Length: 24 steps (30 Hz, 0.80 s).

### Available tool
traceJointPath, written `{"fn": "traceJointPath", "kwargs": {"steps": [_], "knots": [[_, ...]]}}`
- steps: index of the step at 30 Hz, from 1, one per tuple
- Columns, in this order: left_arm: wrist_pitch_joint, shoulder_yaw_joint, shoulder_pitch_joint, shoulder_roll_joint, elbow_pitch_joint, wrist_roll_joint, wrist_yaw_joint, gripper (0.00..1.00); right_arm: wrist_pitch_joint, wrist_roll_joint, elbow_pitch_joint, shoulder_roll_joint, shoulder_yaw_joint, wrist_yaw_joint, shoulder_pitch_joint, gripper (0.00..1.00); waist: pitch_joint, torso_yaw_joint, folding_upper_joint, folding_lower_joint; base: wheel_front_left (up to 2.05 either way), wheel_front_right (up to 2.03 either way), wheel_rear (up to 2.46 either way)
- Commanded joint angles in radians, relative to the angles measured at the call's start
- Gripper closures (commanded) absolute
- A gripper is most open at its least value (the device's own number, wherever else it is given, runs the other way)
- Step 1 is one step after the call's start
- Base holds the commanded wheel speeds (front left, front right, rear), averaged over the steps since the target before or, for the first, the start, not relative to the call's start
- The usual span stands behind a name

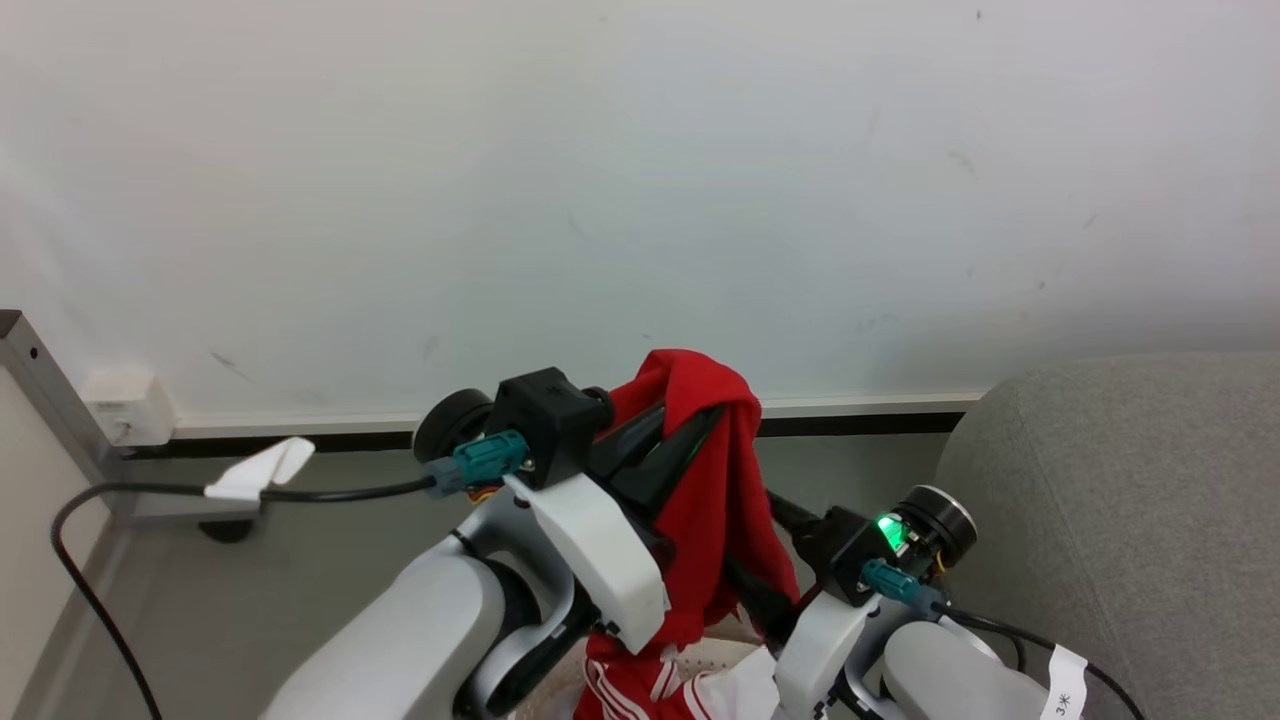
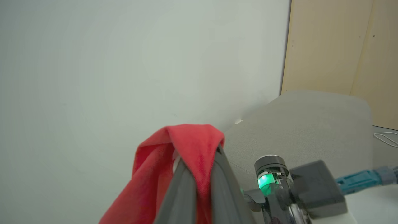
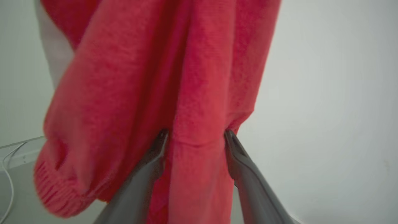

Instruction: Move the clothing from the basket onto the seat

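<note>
A red piece of clothing (image 1: 715, 490) hangs from my raised left gripper (image 1: 690, 425), which is shut on its top fold. In the left wrist view the fabric (image 2: 186, 140) drapes over the closed gripper (image 2: 199, 152). My right gripper (image 3: 196, 135) stands open lower down, with a hanging fold of the same garment (image 3: 186, 77) between its two fingers; in the head view it (image 1: 765, 575) reaches into the cloth from the right. More red clothing with white stripes (image 1: 620, 690) lies below, beside a sliver of the perforated basket (image 1: 715, 652). The grey seat (image 1: 1120, 500) is on the right.
A pale wall is close ahead, with a dark skirting strip along the grey floor. A black cable with a white tag (image 1: 260, 470) loops down from my left wrist; a socket box (image 1: 125, 405) is at the left, by a metal frame. A wooden panel (image 2: 342, 46) stands behind the seat (image 2: 311, 124).
</note>
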Motion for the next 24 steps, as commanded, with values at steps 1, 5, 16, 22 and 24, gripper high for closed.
{"fn": "traceJointPath", "kwargs": {"steps": [1, 5, 16, 22, 24], "knots": [[-0.002, 0.001, -0.012, -0.002, 0.000, -0.009, -0.004, 1.00, 0.001, 0.027, 0.005, 0.007, 0.009, -0.002, -0.020, 1.00, -0.002, 0.005, 0.0000, -0.0001, 0.00, 0.00, 0.00], [-0.008, 0.005, -0.006, 0.005, 0.013, -0.013, 0.000, 1.00, 0.001, 0.087, -0.015, 0.011, 0.023, -0.002, -0.027, 1.00, -0.005, 0.007, 0.0000, -0.0001, 0.00, 0.00, 0.00], [-0.025, 0.018, 0.023, 0.034, 0.042, -0.012, 0.023, 1.00, 0.001, 0.130, -0.044, -0.013, -0.062, -0.002, 0.003, 1.00, -0.006, -0.015, 0.0000, -0.0001, 0.00, 0.00, 0.00], [-0.019, 0.023, 0.046, 0.042, 0.059, -0.019, 0.045, 0.00, 0.001, 0.136, -0.049, -0.022, -0.106, -0.002, 0.016, 1.00, -0.001, -0.028, 0.0000, -0.0001, 0.00, 0.00, 0.00], [-0.023, 0.021, 0.054, 0.045, 0.064, -0.020, 0.048, 0.00, 0.001, 0.132, -0.049, -0.027, -0.119, -0.002, 0.020, 1.00, 0.000, -0.030, 0.0000, -0.0001, 0.00, 0.00, 0.00]]}}
